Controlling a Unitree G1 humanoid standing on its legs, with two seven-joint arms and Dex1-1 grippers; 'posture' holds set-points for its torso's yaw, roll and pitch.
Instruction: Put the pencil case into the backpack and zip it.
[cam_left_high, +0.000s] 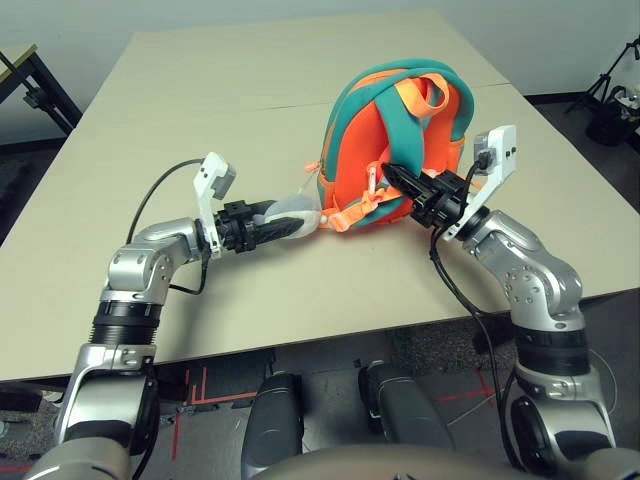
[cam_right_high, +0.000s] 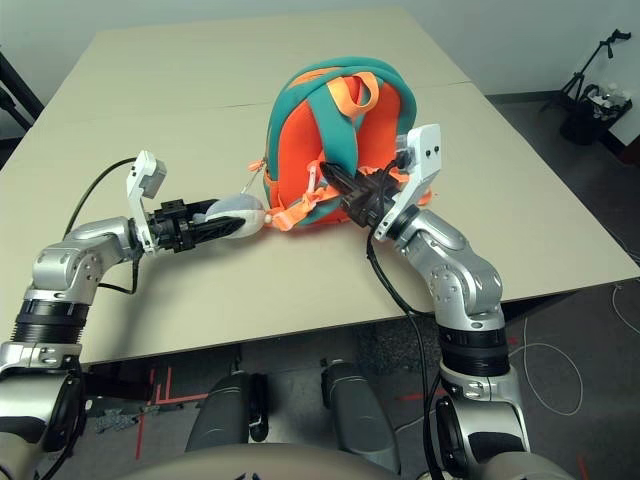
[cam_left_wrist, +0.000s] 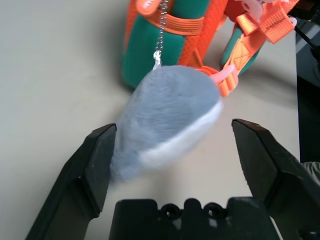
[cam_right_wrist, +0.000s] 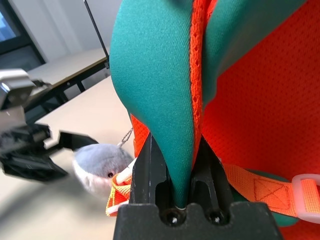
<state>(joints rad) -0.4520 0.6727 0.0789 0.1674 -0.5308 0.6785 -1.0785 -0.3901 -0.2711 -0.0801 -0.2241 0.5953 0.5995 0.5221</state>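
Fingers of the left tool (cam_left_wrist: 172, 175) stand wide apart, one on each side of the grey plush toy (cam_left_wrist: 167, 120) without visibly pressing it; the toy is in the air above the tan surface (cam_left_high: 200, 100) and hangs by a thin chain from the side of the backpack (cam_left_high: 375, 150). Next along, the backpack sits near the middle of the surface with its orange mesh back panel and orange straps facing the robot, its teal edging on top. To the right, the right tool (cam_left_high: 392, 176) is clamped narrow on a teal shoulder strap (cam_right_wrist: 165, 100), the fabric pinched between its two black fingers low against the orange panel. The pencil case cannot be made out; whether it is already inside the backpack cannot be told, nor can the zip be seen from this side. Judging by its slumped shape and padded fabric, the backpack is light, soft and floppy: it will fold and slide rather than stand firm, so one tool should steady it by a strap or the top loop while the other works the zip pull. The plush toy is soft and dangling, a poor handle, since pulling it would only swing the chain. A hard flat case would be stiff and somewhat slippery, best taken across its short width.
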